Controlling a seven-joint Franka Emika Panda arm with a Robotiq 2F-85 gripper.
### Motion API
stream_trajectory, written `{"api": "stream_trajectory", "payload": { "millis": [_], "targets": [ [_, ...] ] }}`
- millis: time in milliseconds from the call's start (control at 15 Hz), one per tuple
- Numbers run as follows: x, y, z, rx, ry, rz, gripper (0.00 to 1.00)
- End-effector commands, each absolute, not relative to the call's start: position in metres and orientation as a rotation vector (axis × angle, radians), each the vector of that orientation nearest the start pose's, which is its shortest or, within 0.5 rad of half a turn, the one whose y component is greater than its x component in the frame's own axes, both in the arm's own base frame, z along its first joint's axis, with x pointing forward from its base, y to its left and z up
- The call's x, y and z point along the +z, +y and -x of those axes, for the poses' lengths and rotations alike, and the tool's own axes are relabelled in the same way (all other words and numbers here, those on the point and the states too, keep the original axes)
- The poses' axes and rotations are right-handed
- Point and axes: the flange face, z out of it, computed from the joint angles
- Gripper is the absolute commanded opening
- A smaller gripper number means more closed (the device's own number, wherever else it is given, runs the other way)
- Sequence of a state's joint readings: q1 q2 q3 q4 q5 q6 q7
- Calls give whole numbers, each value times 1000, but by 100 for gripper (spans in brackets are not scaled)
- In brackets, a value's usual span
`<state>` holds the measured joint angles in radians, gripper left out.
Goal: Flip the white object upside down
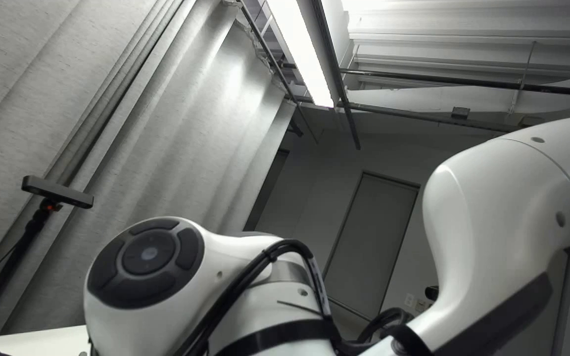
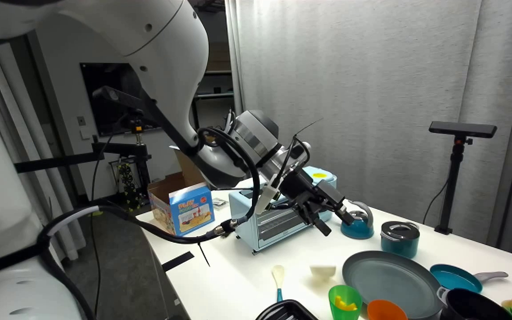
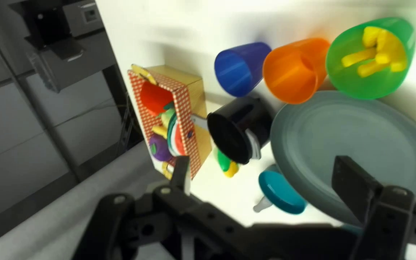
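Note:
The white object (image 2: 322,271) is a small off-white piece, like a bowl or cup, on the white table in an exterior view. It has a flat, wide top edge; its inside cannot be made out. It lies between the spoon and the grey round plate. My gripper (image 2: 337,223) is above the table, in front of the toaster oven and well above and behind the white object. In the wrist view my gripper (image 3: 264,168) has its fingers wide apart with nothing between them. I cannot make out the white object in the wrist view.
Near the white object are a grey plate (image 2: 391,282), green cup (image 2: 345,306) with yellow pieces, orange cup (image 2: 387,310) and spoon (image 2: 278,275). A toaster oven (image 2: 247,218), kettle (image 2: 357,227), lidded pot (image 2: 400,240), blue pan (image 2: 454,278) and black pot (image 3: 238,126) also stand there.

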<state>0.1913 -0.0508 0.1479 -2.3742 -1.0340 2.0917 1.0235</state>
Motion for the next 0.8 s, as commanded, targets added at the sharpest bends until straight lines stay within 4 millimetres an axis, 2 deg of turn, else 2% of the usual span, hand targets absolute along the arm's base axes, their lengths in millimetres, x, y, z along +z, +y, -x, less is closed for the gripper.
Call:
{"api": "stream_trajectory", "payload": {
  "millis": [0,333,733],
  "targets": [
    [353,116,-467,282,-72,-2494,100],
    [356,115,-468,81,-163,-2654,100],
    [375,114,-469,39,-210,-2774,100]
  ]
}}
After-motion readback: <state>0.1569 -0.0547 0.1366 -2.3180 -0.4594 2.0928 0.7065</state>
